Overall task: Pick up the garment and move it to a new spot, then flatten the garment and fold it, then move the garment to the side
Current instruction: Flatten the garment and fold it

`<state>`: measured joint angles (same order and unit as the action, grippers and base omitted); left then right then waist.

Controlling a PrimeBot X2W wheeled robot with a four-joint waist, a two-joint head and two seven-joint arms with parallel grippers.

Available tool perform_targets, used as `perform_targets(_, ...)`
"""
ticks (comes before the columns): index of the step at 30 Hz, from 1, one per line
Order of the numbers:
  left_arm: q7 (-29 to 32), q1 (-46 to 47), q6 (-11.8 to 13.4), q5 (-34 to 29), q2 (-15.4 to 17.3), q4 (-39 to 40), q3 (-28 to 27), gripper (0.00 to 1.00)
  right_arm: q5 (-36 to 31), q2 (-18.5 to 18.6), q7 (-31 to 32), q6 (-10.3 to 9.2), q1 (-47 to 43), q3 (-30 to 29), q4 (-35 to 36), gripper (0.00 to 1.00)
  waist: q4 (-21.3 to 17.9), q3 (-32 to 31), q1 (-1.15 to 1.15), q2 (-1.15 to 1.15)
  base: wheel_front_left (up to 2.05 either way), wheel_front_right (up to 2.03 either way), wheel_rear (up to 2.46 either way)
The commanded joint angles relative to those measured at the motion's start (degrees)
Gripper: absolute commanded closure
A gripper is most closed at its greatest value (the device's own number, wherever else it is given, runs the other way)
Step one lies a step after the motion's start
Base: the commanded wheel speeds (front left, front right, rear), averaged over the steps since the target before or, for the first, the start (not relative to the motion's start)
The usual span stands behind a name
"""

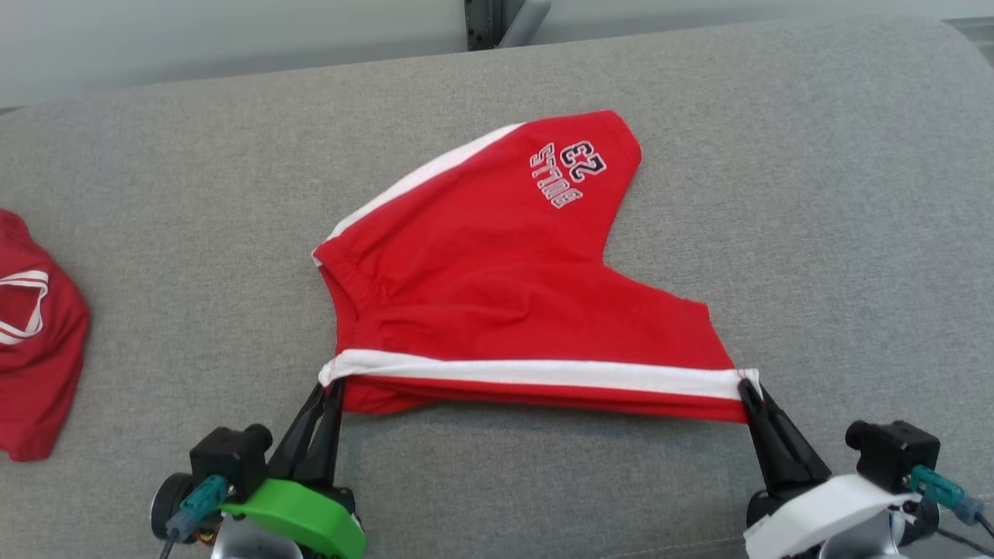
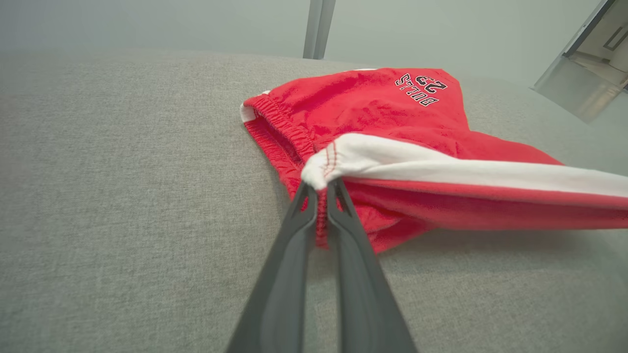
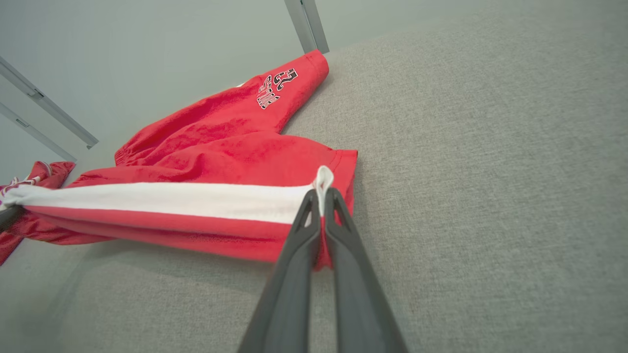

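The garment (image 1: 497, 272) is a pair of red shorts with a white side stripe and a "BULLS 23" print, spread on the grey cushion. Its near edge is lifted and stretched taut between both grippers. My left gripper (image 1: 332, 382) is shut on the waistband corner of the stripe (image 2: 324, 166). My right gripper (image 1: 749, 386) is shut on the hem corner of the same stripe (image 3: 321, 184). The far leg with the print (image 1: 571, 171) lies flat toward the back. In the left wrist view the garment (image 2: 392, 122) rises just beyond the fingertips.
Another red garment (image 1: 31, 341) with white trim lies at the left edge of the grey cushion (image 1: 815, 233). A pale wall and a metal post (image 1: 485, 23) stand behind the cushion's back edge. Bare cushion lies to the right of the shorts.
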<state>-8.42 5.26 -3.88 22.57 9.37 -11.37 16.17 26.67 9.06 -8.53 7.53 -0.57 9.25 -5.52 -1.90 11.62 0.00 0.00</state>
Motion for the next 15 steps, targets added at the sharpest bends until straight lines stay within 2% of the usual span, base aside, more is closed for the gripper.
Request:
perform_targets(1,1.4,-2.6,1.2,0.2,1.1,2.4,-0.4,1.00,-1.3,-0.4,1.6,-0.08,-3.0,-1.0,2.4,1.00,-0.2,-1.9,0.00,0.00,0.00,0.00,0.00)
perform_targets(9,10.2,-13.7,6.5,0.3,4.3,18.3,-1.1,1.00,-5.5,-3.0,11.9,-0.10,-15.2,-5.5,15.7,1.00,-0.8,-4.3,0.00,0.00,0.00,0.00,0.00)
perform_targets(15,13.5,-15.8,8.2,0.5,4.9,24.4,-0.9,1.00,-7.5,-3.8,14.8,-0.11,-16.1,-8.6,20.0,1.00,-0.4,-3.6,0.00,0.00,0.00,0.00,0.00)
